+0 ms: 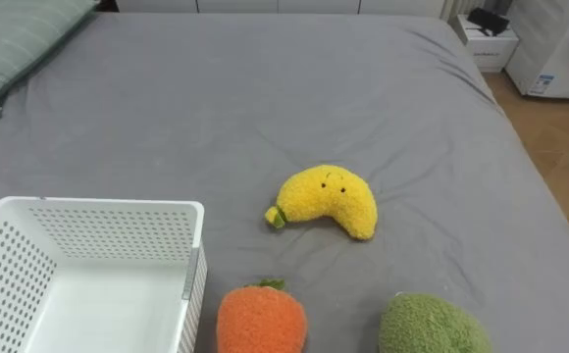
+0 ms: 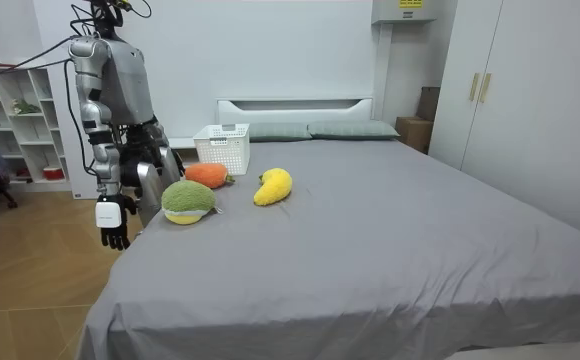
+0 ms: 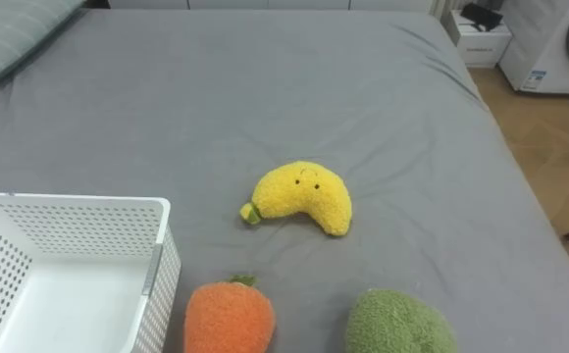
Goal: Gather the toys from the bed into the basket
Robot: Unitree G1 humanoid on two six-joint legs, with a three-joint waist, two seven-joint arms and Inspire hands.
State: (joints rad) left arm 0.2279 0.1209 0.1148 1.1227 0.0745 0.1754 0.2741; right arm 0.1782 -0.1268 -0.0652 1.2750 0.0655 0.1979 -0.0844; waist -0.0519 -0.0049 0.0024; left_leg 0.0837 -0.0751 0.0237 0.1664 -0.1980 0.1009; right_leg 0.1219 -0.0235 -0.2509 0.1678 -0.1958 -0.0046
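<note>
Three plush toys lie on the grey bed. A yellow banana toy is in the middle. An orange carrot toy and a green round toy lie at the near edge. A white perforated basket stands empty on the bed to the carrot's left. In the room view I stand upright at the bedside by the green toy. My right hand hangs at my side with relaxed fingers, holding nothing.
Green pillows lie at the bed's head, far left. A white box and a washing machine stand beyond the bed's right edge, on wood floor. A shelf unit stands behind me.
</note>
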